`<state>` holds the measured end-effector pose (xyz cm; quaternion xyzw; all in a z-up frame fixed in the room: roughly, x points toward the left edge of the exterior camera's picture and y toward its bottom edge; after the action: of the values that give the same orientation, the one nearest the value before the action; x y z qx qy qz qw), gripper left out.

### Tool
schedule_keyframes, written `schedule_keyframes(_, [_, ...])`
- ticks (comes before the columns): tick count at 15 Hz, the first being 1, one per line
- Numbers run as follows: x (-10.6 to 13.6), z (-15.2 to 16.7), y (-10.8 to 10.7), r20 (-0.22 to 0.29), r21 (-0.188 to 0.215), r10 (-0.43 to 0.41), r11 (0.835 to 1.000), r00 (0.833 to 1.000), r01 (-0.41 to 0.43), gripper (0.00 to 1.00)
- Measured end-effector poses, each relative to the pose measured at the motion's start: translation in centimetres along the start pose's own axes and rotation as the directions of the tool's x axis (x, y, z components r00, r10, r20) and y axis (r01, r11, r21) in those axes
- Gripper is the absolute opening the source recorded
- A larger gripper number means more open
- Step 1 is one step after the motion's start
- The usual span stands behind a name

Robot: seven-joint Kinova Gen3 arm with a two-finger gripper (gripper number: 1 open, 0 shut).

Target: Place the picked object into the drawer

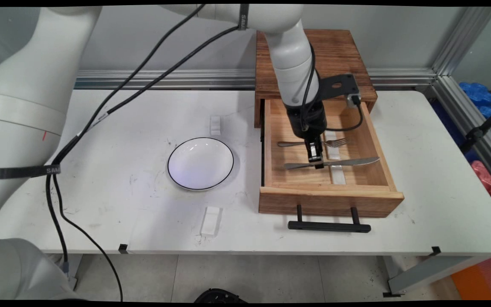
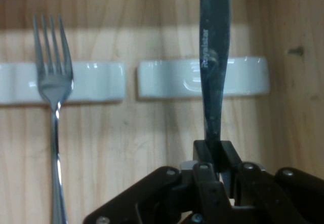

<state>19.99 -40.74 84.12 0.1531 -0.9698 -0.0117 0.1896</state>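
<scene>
Hiding the middle of the knife behind the black gripper in the main view, and cutting its handle end off at the bottom of the hand view beneath the linkage; covering part of the fork handle too where the gripper body is crossing in front of it. Losing the lower fork handle at the hand view's bottom edge, and one white rest at the left edge. Lying open and pulled out toward the table's near side, a wooden drawer with a black bar handle, projecting from a wooden cabinet partly masked by the white arm. Holding inside the drawer: the fork toward the back, the knife toward the front, both lying crosswise, the fork resting on a small white ceramic rest, the knife held above another, the two rests sitting in a line across the drawer floor. Reaching down into the drawer, fingers closed narrowly onto the knife near its handle, blade running away from the hand and across the second rest, lettering on the blade reading Royalstar. Sitting left of the drawer on the white table, a white bowl with a dark rim, well apart from it; lying beyond the bowl, a small white block, and nearer than the bowl, left of the drawer's front, another white block
</scene>
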Motion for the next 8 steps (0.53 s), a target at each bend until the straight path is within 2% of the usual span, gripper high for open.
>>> schedule_keyframes(8, [-1.1, 2.4, -0.5, 0.055, -0.002, 0.012, 1.000, 0.998, -0.012, 0.00])
